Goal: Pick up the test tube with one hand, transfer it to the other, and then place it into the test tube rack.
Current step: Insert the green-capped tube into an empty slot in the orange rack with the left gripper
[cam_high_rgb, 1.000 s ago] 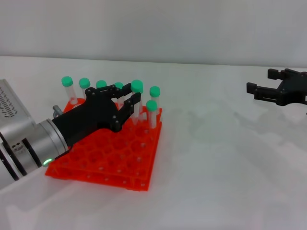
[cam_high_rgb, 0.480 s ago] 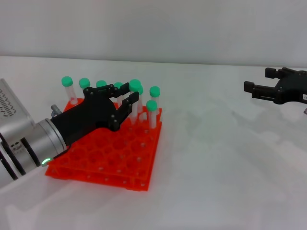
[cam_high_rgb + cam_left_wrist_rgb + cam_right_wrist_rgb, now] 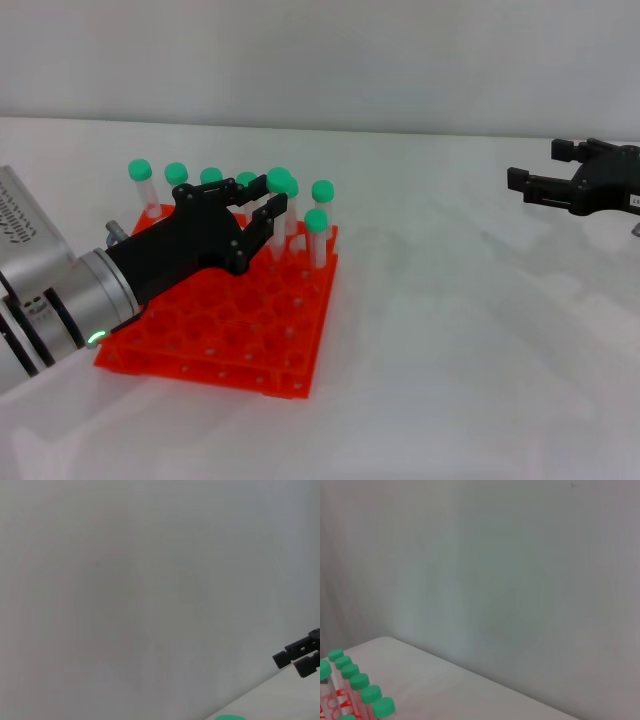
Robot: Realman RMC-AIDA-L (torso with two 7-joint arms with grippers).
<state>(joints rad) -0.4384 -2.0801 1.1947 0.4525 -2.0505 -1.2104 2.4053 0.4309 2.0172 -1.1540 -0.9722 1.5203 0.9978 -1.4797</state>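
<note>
The orange test tube rack point(image 3: 250, 330) stands on the white table at the left. My left gripper point(image 3: 266, 202), on a silver wrist with a green light, hangs over the rack's back rows. It is shut on a test tube point(image 3: 279, 182) with a green cap, held upright with its tip down among the rack's holes. The cap's edge also shows in the left wrist view point(image 3: 227, 717). My right gripper point(image 3: 540, 172) is open and empty, above the table at the far right; it shows far off in the left wrist view point(image 3: 299, 656).
Several other green-capped tubes point(image 3: 140, 172) stand in the rack's back row and right side point(image 3: 316, 222); they also show in the right wrist view point(image 3: 351, 672). A pale wall rises behind the white table point(image 3: 450, 340).
My left gripper has shifted slightly left with the tube over the rack. My right gripper has drawn a little to the left and up.
</note>
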